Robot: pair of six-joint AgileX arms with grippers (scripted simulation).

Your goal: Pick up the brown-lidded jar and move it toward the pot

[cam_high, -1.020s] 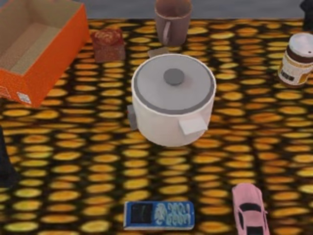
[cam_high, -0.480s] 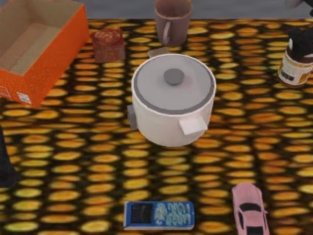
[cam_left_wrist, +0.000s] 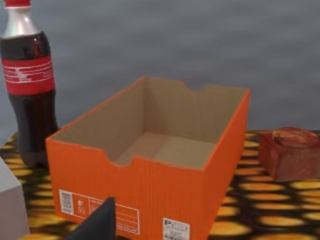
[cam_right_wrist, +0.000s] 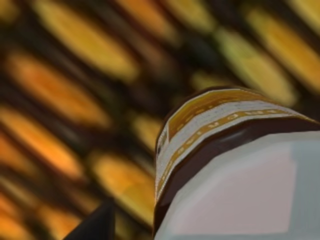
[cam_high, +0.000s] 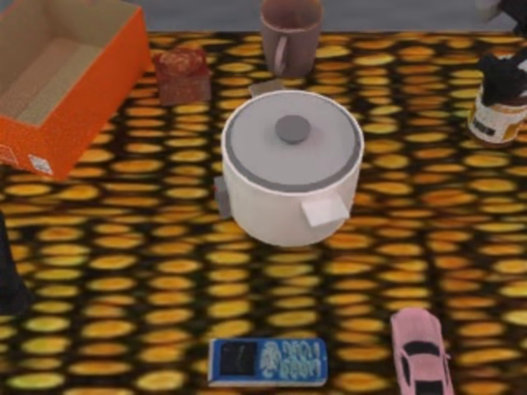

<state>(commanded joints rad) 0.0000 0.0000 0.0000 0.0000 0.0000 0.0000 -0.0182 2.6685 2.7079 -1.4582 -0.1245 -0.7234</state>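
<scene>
The brown-lidded jar (cam_high: 494,123) stands at the table's far right, upright, its cream label showing below my right gripper (cam_high: 504,76). That gripper hangs open over the jar's top and hides the lid in the top view. In the right wrist view the whitish lid and brown band (cam_right_wrist: 240,185) fill the near side, and one dark finger (cam_right_wrist: 95,225) sits beside the jar with a gap. The white pot (cam_high: 288,169) with its grey knob stands at the centre, well left of the jar. My left arm (cam_high: 8,284) is parked at the left edge, with one fingertip (cam_left_wrist: 100,225) in its wrist view.
An orange open box (cam_high: 58,90) fills the back left, with a red-brown block (cam_high: 181,74) beside it. A taupe mug (cam_high: 290,33) stands behind the pot. A blue phone (cam_high: 268,360) and a pink toy car (cam_high: 420,354) lie near the front. A cola bottle (cam_left_wrist: 29,85) stands by the box.
My right gripper has come in from the back right corner and lowered over the jar, covering the lid that showed a second ago. The jar, the pot and the left arm have not moved.
</scene>
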